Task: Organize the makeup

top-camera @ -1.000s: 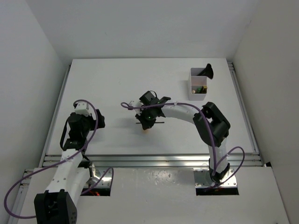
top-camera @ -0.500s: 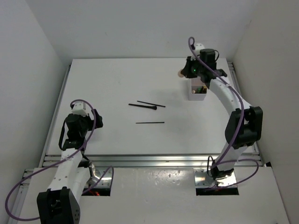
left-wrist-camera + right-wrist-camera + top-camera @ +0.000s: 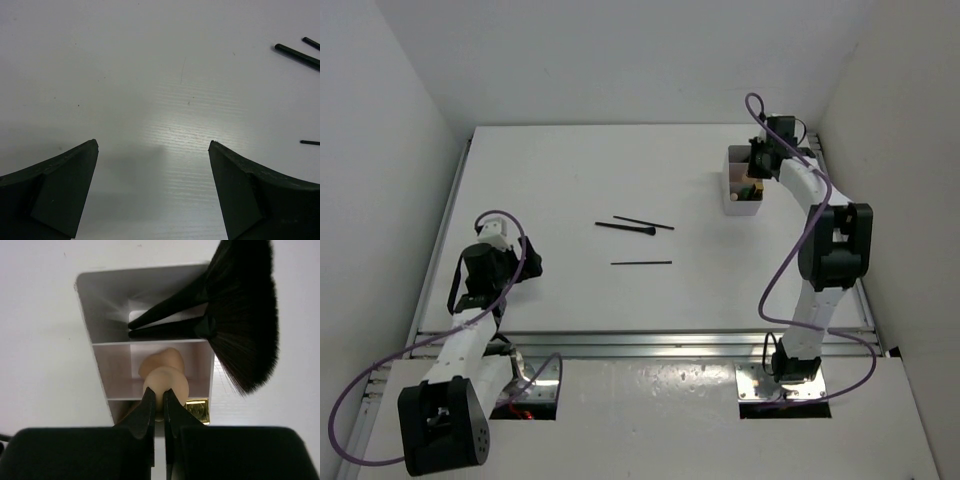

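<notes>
My right gripper (image 3: 160,391) is shut on a peach egg-shaped sponge (image 3: 167,382) and holds it over the middle part of the translucent white box (image 3: 95,305). A second peach sponge (image 3: 162,360) lies in the box just beyond it. Black fluffy brushes (image 3: 240,315) stand in the far compartment. A black-gold lipstick (image 3: 198,410) shows in the near part. In the top view the right gripper (image 3: 758,165) is over the box (image 3: 732,185). Two thin black pencils (image 3: 641,263) and a thicker black brush lie mid-table. My left gripper (image 3: 153,143) is open and empty over bare table, at the left (image 3: 530,262).
The box stands at the table's back right corner, near the right wall. Pencil ends (image 3: 297,54) show at the right edge of the left wrist view. A metal rail (image 3: 640,340) runs along the table's near edge.
My right arm carried the peach sponge from the table's middle to the back right and now holds it over the box. The left arm has barely moved.
</notes>
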Tool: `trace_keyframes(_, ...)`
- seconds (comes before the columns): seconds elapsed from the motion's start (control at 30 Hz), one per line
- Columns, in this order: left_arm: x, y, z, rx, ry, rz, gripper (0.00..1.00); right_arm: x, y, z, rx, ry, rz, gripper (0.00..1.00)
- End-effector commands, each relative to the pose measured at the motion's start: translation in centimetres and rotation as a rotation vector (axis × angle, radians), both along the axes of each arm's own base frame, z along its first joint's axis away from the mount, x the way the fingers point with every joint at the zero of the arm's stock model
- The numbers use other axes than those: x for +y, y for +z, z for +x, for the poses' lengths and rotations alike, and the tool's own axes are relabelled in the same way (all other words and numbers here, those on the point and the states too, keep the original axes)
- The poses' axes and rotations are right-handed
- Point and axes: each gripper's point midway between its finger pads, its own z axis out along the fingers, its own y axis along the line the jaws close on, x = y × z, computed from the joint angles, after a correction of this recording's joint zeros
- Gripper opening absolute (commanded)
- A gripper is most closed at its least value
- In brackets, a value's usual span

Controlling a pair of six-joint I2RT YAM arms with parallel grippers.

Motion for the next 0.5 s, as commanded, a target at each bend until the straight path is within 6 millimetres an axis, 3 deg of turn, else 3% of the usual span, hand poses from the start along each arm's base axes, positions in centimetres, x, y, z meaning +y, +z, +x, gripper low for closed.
trace_keyframes(0.0, 0.0, 2.1, 1.4, -0.063, -0.021, -0.002, 0.98, 0.0, 0.5, 1.9, -0.080, 0.021, -0.019, 0.00)
trace_keyframes(0.13, -0.1, 2.1, 1.6, -0.056, -0.034, 0.002, 0.98, 0.3, 0.7, 3.0, -0.119, 0.049, -0.028, 0.00)
trace_keyframes(0.33, -0.2, 2.1, 1.6, -0.048, -0.046, 0.004, 0.98, -0.2, 2.7, 3.2, -0.172, 0.037, -0.048, 0.00)
trace_keyframes(0.47, -0.2, 1.8, 1.6, -0.039, -0.046, 0.002, 0.98, -0.3, 1.1, 2.8, -0.139, 0.022, -0.051, 0.00)
